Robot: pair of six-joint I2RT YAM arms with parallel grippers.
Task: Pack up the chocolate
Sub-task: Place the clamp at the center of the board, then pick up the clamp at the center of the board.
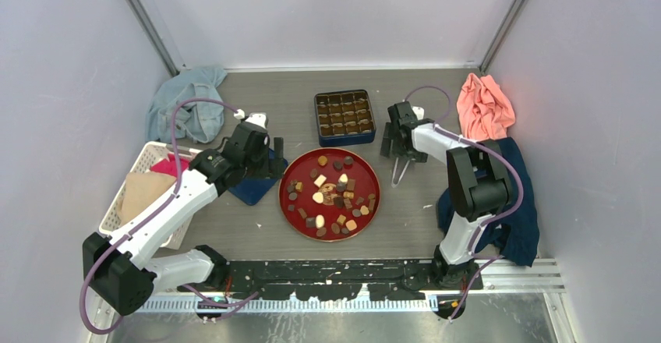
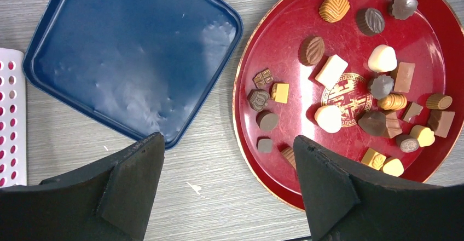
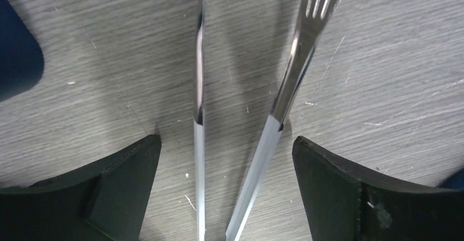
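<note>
Assorted small chocolate pieces (image 1: 331, 195) (image 2: 331, 70), brown, tan and cream, lie scattered on the round red plate (image 1: 290, 173) (image 2: 241, 115). Behind the plate stands a dark blue box (image 1: 344, 116) whose several brown compartments are empty. My left gripper (image 1: 274, 162) (image 2: 227, 142) hangs open over the bare table between the plate's left rim and a flat blue lid (image 1: 251, 190) (image 2: 131, 55). My right gripper (image 1: 398, 154) (image 3: 225, 139) is open, its fingers on either side of metal tongs (image 1: 400, 173) (image 3: 288, 87) that lie on the table, and it touches neither arm.
A white basket (image 1: 129, 199) with pink and tan items sits at the left. A light blue cloth (image 1: 187, 105) lies at the back left, a salmon cloth (image 1: 485, 105) at the back right, and a navy cloth (image 1: 518, 203) by the right arm. The box's corner (image 3: 16, 55) shows beside the tongs.
</note>
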